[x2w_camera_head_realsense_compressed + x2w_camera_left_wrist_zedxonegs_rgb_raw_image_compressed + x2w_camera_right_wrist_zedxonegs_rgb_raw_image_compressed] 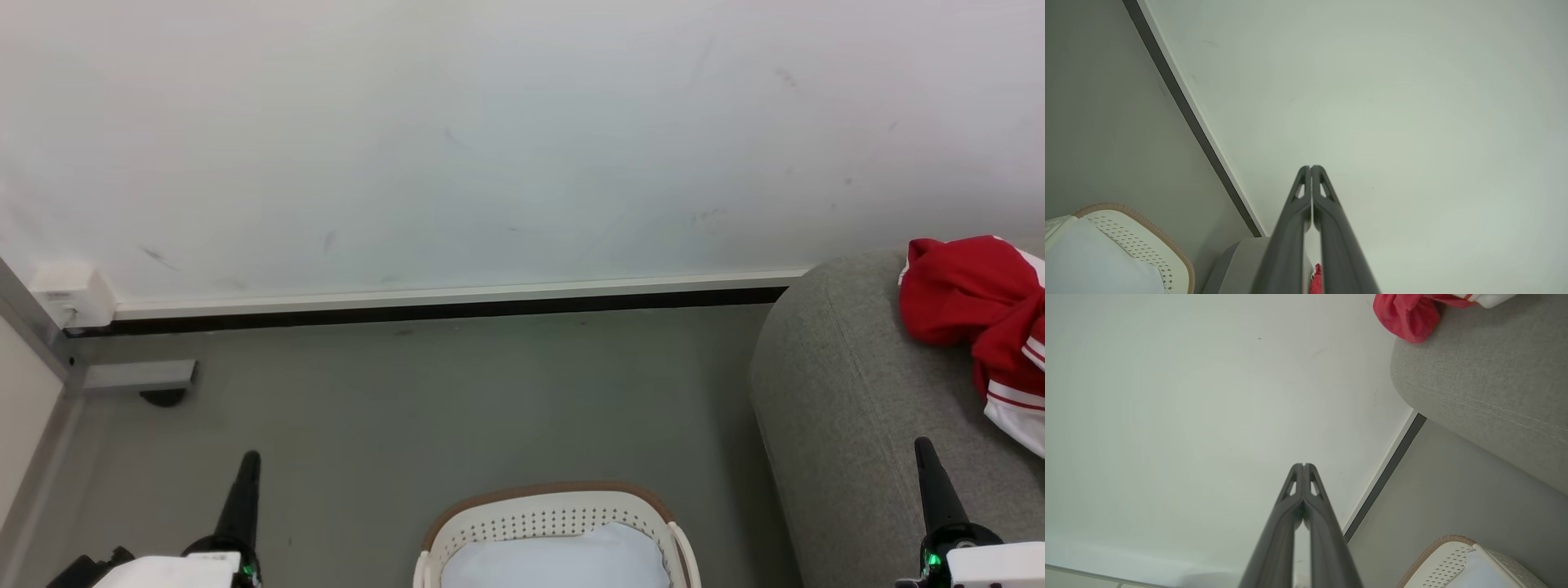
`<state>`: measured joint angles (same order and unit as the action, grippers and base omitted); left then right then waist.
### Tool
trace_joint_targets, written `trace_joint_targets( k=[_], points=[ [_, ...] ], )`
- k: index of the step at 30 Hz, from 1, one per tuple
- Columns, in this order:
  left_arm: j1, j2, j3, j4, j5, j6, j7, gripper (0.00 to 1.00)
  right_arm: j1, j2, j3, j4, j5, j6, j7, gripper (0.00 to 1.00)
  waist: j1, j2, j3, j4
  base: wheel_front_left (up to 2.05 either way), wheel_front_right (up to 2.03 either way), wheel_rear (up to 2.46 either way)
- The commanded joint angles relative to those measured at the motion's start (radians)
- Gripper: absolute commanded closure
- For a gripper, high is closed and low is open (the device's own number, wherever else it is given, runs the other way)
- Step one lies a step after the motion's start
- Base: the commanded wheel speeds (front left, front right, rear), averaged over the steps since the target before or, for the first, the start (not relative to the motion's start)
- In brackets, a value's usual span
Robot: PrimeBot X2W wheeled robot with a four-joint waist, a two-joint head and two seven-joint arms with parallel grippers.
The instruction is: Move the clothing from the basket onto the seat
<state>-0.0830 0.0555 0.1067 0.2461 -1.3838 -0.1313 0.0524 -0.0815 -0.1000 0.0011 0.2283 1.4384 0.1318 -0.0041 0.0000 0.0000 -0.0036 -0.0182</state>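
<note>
Pale wall (490, 147), grey floor (457, 408): bright red white-striped clothing (971, 302) lies on the light grey woven seat (841, 392); cream perforated basket (555, 514) sits between left gripper (250, 459) and right gripper (924, 447), both pinched closed, empty.

A plain indoor room set out like a corner of a home. A perforated laundry basket (555, 514) stands on a bare grey floor (449, 392). A grey upholstered seat (841, 392) is just to the basket's right, with red clothing (963, 294) lying on it. Beyond the basket rises a scuffed white wall (490, 139) with pale skirting (457, 292). Whether it is a lived-in home or a test room cannot be told.
</note>
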Motion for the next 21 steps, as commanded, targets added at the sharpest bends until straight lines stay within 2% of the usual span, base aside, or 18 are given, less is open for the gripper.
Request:
trace_joint_targets(
  k=[1, 21],
  points=[
    [-0.015, 0.003, 0.004, -0.003, -0.020, 0.001, 0.008, 1.00, -0.021, -0.009, -0.006, 0.001, 0.024, -0.001, 0.005, 1.00, 0.0000, 0.0000, 0.000, 0.001, 0.00, 0.00, 0.00],
    [-0.031, -0.002, 0.008, 0.003, -0.164, 0.001, 0.046, 1.00, -0.028, -0.010, -0.031, 0.013, 0.171, -0.002, 0.042, 1.00, 0.0000, 0.0000, 0.003, 0.012, 0.00, 0.00, 0.00]
  ],
)
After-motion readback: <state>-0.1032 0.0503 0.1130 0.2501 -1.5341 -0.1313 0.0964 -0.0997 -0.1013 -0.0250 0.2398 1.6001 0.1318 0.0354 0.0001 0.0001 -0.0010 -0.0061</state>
